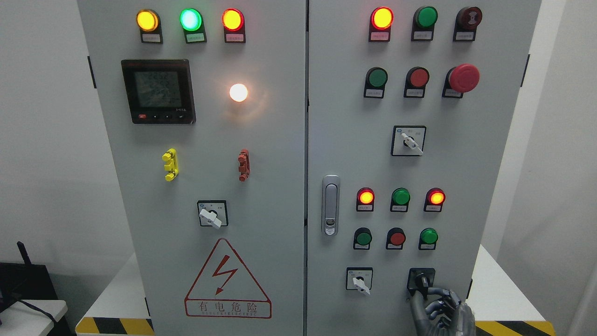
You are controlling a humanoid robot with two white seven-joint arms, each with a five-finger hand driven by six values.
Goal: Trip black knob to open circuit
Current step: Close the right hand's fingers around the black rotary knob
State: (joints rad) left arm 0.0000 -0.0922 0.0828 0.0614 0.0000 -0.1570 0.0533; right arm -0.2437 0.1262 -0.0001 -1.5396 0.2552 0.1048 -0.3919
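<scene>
**Right robot hand at the black knob, turn not yet made**

The tall grey metal switch cabinet fills the head view, with two door panels and a silver latch handle on the right door. The task's thing, the small black rotary knob on its black square plate, sits in the lowest row of the right door, at the far right, just beside a white-lever selector switch to its left.

The right robot hand, dark metallic with jointed fingers, comes up from the bottom edge at the lower right. Its fingers are curled, with the uppermost fingertips reaching to the lower edge of the knob's plate; they appear to touch or nearly touch the knob's lever. Whether they actually pinch it cannot be told from this angle. The left arm is not in view.

The step in hand looks like the approach and first contact: the hand is placed at the knob but no firm hold shows. The next move likely calls for rotating the wrist to trip the lever. A slip off the short lever seems the main risk, as does nudging the green round pushbutton above.
</scene>
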